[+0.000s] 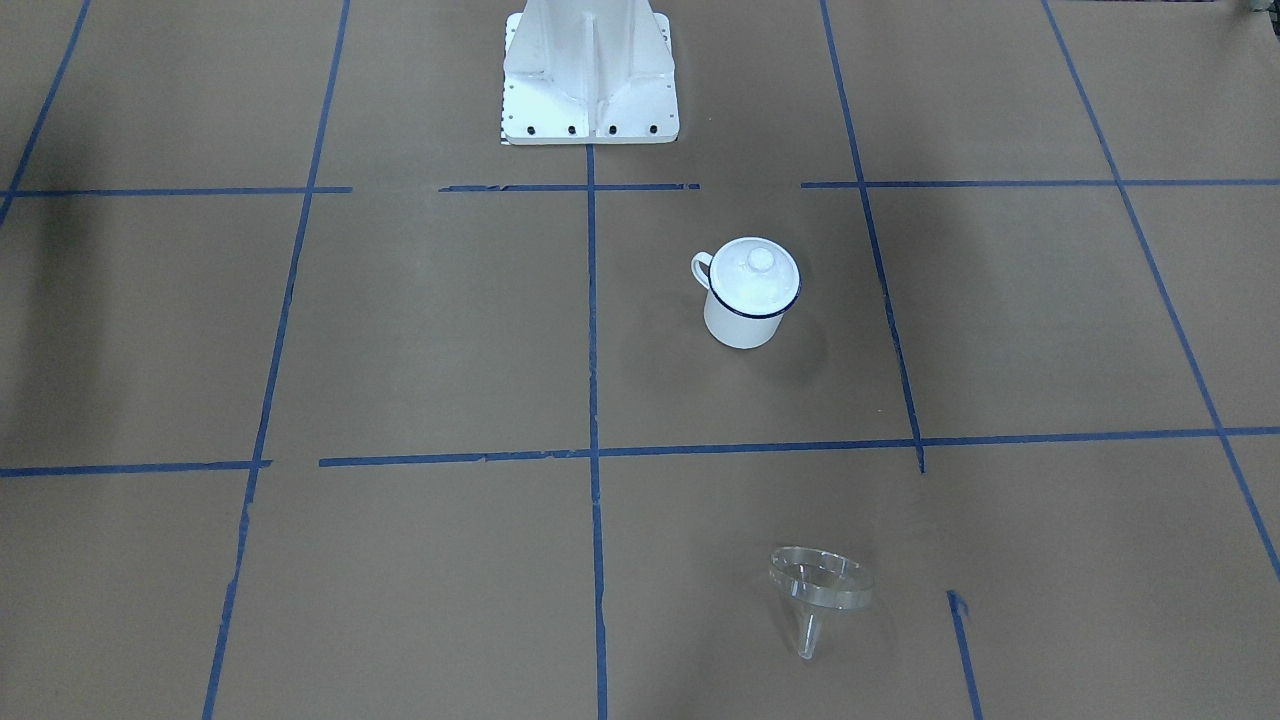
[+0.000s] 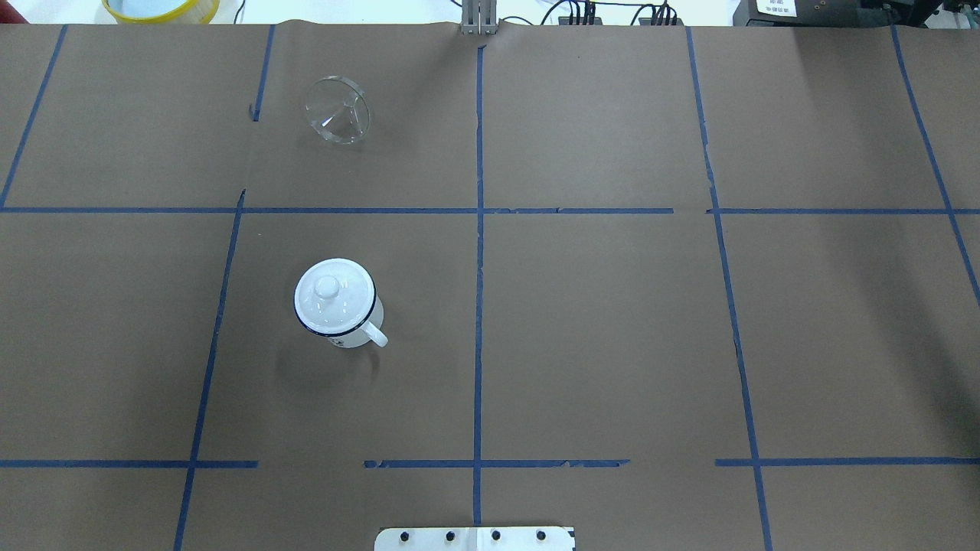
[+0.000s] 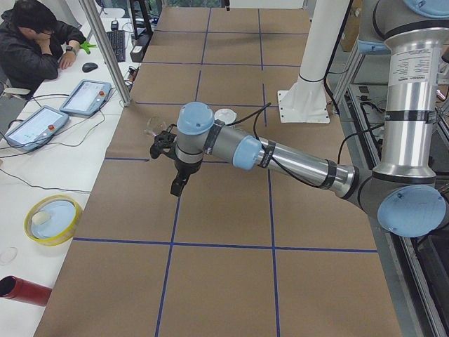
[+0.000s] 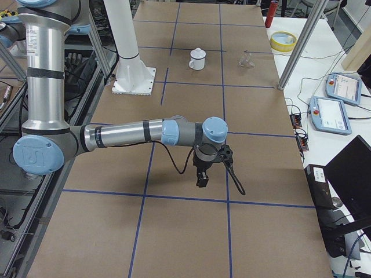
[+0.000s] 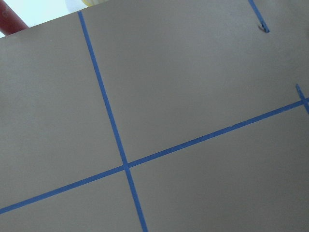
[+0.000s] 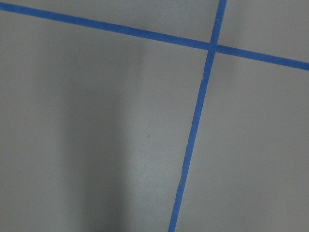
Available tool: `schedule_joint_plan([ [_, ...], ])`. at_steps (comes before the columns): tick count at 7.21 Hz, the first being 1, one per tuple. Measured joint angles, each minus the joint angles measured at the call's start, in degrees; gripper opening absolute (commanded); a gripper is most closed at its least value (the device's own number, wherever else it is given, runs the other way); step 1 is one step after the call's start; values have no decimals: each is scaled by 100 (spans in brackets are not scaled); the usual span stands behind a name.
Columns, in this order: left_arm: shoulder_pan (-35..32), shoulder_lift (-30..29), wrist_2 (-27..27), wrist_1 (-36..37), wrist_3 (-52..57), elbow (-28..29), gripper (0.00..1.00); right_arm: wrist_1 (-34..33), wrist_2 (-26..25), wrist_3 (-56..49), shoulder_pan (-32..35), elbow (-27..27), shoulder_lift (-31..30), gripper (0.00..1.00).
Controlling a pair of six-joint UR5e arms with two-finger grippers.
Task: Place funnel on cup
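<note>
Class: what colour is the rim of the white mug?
Dark blue on the cup; clearest in the front-facing view.

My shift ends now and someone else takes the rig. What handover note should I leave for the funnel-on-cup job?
Left gripper hangs above the table, apart from both things; open or shut, cannot tell. Right gripper: the same.
Funnel lies on its side at the far end.
Cup stands upright nearer the robot, white lid on it.
Done: nothing.
Left: probably take the lid off, then set the funnel on the cup.
</note>
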Motion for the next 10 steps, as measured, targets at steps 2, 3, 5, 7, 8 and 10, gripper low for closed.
schedule_joint_plan([
  [2, 1166, -417, 266, -12, -2191, -459, 100, 0, 0, 1, 0, 0, 0, 100],
  [3, 1804, -836, 395, 0, -3348, -552, 100, 0, 0, 2, 0, 0, 0, 100],
  [5, 3023, -1775, 895, 118, -5240, -514, 100, 0, 0, 0, 0, 0, 0, 100],
  [7, 4052, -2649, 1660, 763, -6351, -279, 100, 0, 0, 0, 0, 0, 0, 100],
  [8, 4384, -2899, 1979, 998, -6608, -146, 100, 0, 0, 1, 0, 0, 0, 100],
  [10, 4752, -3026, 2465, 1136, -6833, 46, 97, 0, 0, -1, 0, 0, 0, 100],
])
